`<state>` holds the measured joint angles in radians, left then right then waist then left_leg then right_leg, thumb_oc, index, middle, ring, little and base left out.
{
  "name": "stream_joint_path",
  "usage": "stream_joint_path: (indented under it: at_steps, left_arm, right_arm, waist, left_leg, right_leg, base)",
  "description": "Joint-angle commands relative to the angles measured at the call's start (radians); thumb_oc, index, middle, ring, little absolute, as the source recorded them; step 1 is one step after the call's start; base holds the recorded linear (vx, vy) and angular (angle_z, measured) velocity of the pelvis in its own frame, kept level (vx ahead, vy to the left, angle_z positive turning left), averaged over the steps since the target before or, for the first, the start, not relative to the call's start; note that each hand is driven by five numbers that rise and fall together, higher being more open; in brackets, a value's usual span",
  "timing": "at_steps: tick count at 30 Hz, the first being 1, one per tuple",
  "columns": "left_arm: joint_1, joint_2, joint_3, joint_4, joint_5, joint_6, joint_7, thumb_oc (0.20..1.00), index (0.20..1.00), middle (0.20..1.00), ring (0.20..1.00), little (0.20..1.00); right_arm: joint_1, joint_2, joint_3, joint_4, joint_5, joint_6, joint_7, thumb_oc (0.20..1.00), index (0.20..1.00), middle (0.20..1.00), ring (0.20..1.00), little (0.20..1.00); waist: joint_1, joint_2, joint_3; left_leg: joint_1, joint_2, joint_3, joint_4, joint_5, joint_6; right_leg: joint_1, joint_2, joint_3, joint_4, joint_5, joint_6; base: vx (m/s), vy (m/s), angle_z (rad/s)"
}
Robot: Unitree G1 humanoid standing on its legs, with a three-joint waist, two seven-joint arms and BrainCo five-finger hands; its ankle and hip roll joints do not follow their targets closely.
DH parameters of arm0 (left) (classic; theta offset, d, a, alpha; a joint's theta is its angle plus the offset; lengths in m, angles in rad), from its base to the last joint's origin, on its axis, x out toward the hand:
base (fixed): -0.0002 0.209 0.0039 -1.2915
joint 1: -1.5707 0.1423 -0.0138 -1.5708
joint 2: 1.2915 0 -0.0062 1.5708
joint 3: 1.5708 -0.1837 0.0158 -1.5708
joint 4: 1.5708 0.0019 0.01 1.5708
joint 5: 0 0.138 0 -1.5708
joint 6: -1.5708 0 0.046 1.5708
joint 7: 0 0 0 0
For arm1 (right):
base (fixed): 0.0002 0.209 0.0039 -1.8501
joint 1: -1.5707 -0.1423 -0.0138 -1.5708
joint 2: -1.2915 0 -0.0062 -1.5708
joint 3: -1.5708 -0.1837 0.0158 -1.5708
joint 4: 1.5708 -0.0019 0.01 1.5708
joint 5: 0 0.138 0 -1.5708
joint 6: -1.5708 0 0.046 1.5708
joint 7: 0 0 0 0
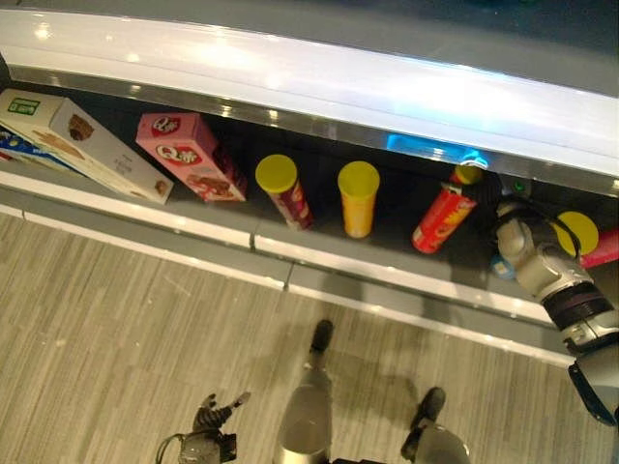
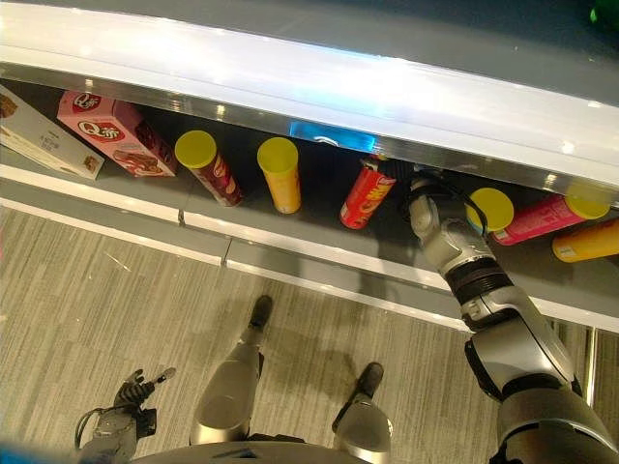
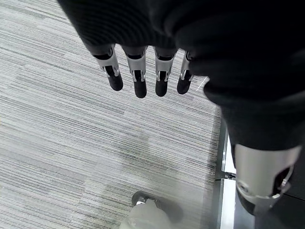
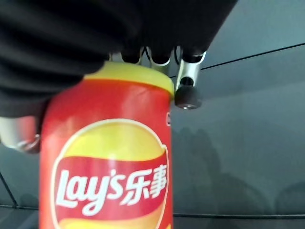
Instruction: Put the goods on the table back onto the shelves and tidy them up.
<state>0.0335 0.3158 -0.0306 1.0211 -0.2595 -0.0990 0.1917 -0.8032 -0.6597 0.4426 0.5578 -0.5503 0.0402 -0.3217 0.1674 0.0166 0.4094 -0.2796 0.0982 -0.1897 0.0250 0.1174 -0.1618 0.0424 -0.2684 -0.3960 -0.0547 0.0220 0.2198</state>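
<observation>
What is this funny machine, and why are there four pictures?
It is a walking robot with two arms and hands. Two pictures come from cameras in its head, looking down. The other two come from a camera on each wrist.

In front of it is a shelf with snacks: a cream box, a pink box, a dark red can and a yellow can.

The right hand reaches into the shelf and grips a red can near its yellow lid. Its wrist camera sees that can very close, with the fingers behind the top.

The left hand hangs low over the floor, fingers straight, holding nothing.
</observation>
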Motion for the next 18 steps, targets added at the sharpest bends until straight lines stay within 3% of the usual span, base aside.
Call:
stream_joint_path:
  at_steps: [1, 18]
  left_arm:
    - [0.022, 0.041, -0.02, 0.005, 0.014, -0.005, 0.018, 1.0, 1.0, 1.0, 1.0, 1.0]
    - [0.019, 0.041, -0.017, 0.009, 0.012, -0.005, 0.02, 1.0, 1.0, 1.0, 1.0, 1.0]
  right_arm:
    - [-0.052, -0.045, -0.002, -0.064, -0.034, -0.022, -0.065, 0.2, 0.2, 0.2, 0.2, 0.2]
    - [-0.055, -0.036, 0.003, -0.063, -0.025, -0.027, -0.061, 0.2, 0.2, 0.2, 0.2, 0.2]
  waist:
    - [0.008, -0.022, -0.045]
    - [0.01, -0.023, -0.041]
  left_leg:
    - [0.045, 0.096, 0.035, 0.113, -0.204, -0.008]
    - [0.04, 0.094, 0.034, 0.116, -0.203, -0.007]
  right_leg:
    - [-0.076, -0.1, 0.081, 0.166, -0.097, 0.02]
    - [-0.079, -0.099, 0.081, 0.166, -0.098, 0.019]
  base:
    - [0.0, 0.0, 0.0]
    - [0.0, 0.0, 0.0]
